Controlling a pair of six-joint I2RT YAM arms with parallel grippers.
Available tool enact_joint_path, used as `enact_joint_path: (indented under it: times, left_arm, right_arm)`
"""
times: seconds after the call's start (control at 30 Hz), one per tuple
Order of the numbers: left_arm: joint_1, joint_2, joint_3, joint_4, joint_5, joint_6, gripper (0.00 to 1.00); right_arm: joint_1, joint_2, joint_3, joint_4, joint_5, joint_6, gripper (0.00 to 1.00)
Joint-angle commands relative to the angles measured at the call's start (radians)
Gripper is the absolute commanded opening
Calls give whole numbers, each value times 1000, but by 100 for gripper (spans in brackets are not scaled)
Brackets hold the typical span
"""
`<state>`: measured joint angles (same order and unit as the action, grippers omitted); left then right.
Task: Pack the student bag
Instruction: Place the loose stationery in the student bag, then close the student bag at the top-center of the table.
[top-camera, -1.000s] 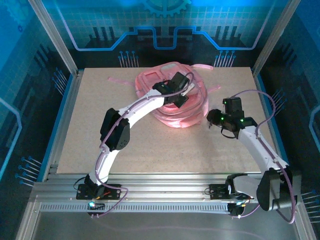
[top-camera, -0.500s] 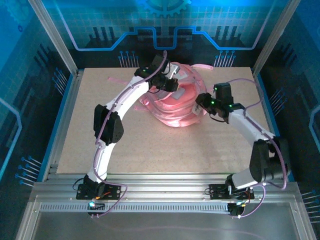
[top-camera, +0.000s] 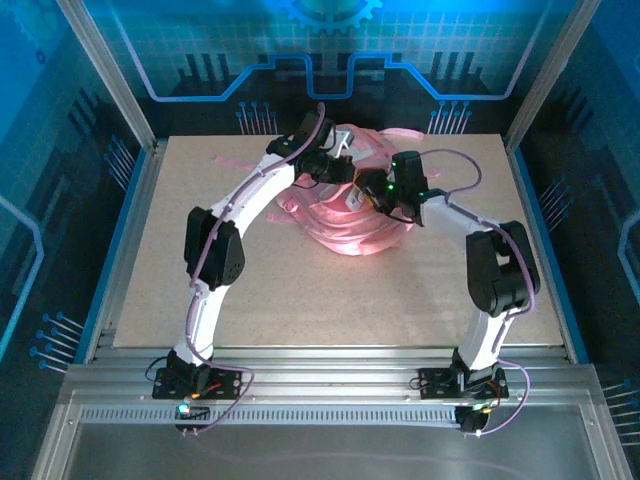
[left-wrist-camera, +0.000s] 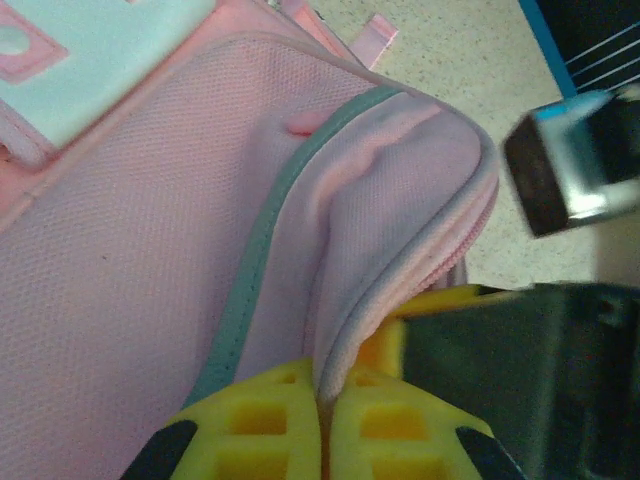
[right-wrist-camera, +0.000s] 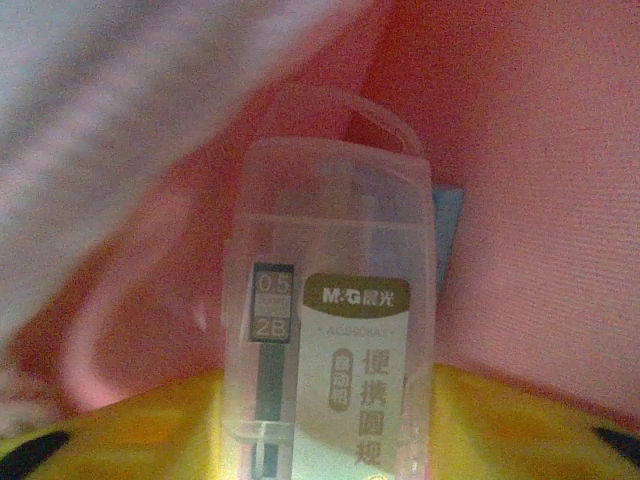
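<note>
Right end effector (top-camera: 367, 191) reached student bag (top-camera: 350, 236), grip unclear; left end effector (left-wrist-camera: 322, 388) clamps rim.

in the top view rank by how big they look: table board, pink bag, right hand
1. table board
2. student bag
3. right hand, clearly smallest, though its tip is partly hidden against the bag

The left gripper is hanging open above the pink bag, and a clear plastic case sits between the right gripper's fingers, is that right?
Not quite: the left gripper is shut on the student bag at its zip edge, as the left wrist view shows. The clear plastic case does sit between the fingers of the right gripper.
</note>
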<state>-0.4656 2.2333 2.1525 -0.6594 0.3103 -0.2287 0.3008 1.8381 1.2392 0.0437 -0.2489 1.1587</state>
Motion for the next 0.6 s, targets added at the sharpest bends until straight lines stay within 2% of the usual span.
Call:
enact_joint_path:
  times: [0.0, 0.07, 0.17, 0.2, 0.27, 0.37, 0.43, 0.57]
  left_arm:
    - [-28, -79, -12, 59, 113, -65, 0]
    - [-26, -88, -18, 68, 106, -71, 0]
    - [-20, -102, -33, 95, 113, -102, 0]
    - [-18, -104, -40, 108, 117, -113, 0]
    - [-19, -107, -53, 139, 132, -140, 0]
    - [-24, -103, -60, 172, 172, -191, 0]
    - [-35, -107, -64, 174, 174, -200, 0]
    - [-57, -130, -90, 184, 164, -205, 0]
  right_arm:
    - [29, 40, 49, 132, -36, 92, 70]
    - [30, 29, 49, 123, -38, 72, 73]
    - [29, -8, 42, 60, -11, 11, 71]
    - [29, -20, 33, 51, 1, -2, 66]
    - [26, -35, 3, 81, 5, -1, 47]
    - [28, -8, -1, 158, -9, 33, 30]
    - [34, 39, 47, 162, -34, 45, 23]
    - [44, 92, 109, 145, -71, 44, 23]
